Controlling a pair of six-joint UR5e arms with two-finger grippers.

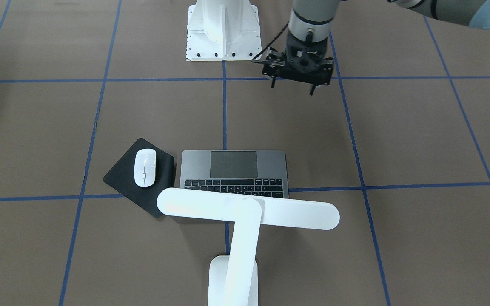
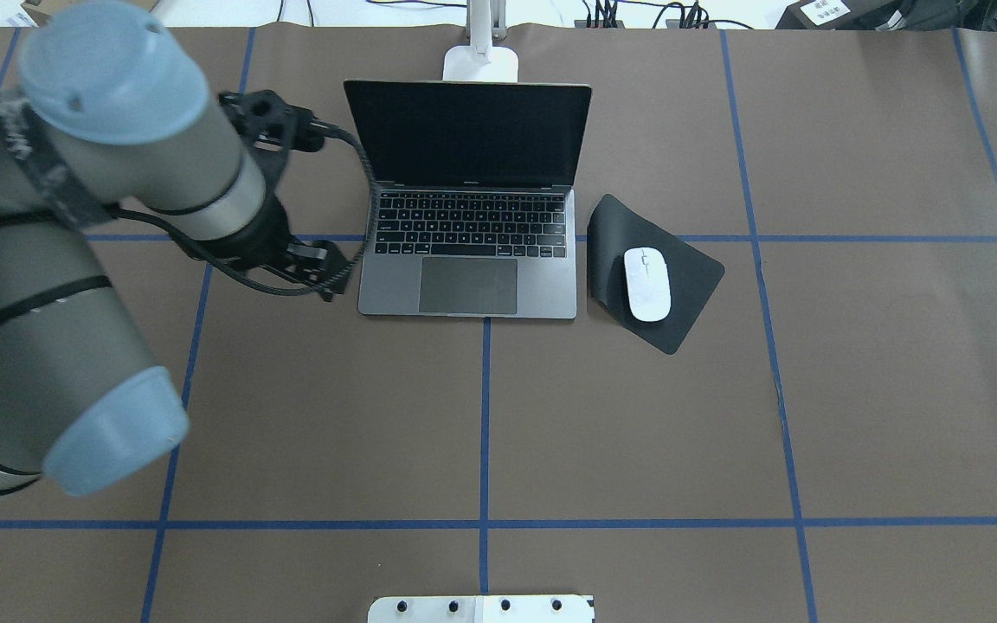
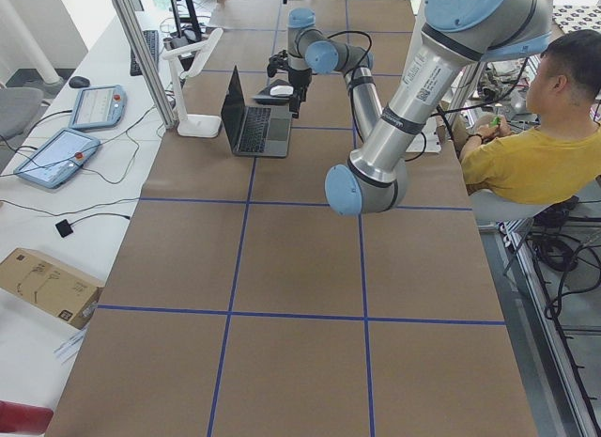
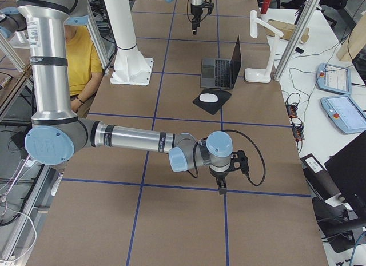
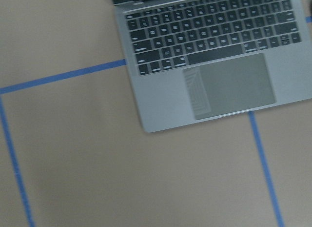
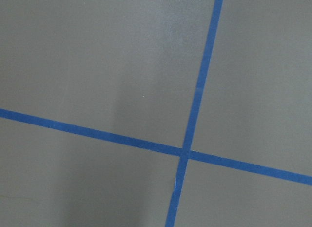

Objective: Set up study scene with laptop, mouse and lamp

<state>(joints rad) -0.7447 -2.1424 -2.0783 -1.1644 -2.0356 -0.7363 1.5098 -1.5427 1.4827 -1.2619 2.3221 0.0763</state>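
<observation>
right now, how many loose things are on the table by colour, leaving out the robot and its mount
white: 2 (mouse, lamp)
grey: 1 (laptop)
black: 1 (mouse pad)
total: 4

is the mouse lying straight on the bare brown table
No, the mouse rests on top of the black mouse pad, which lies between it and the table.
</observation>
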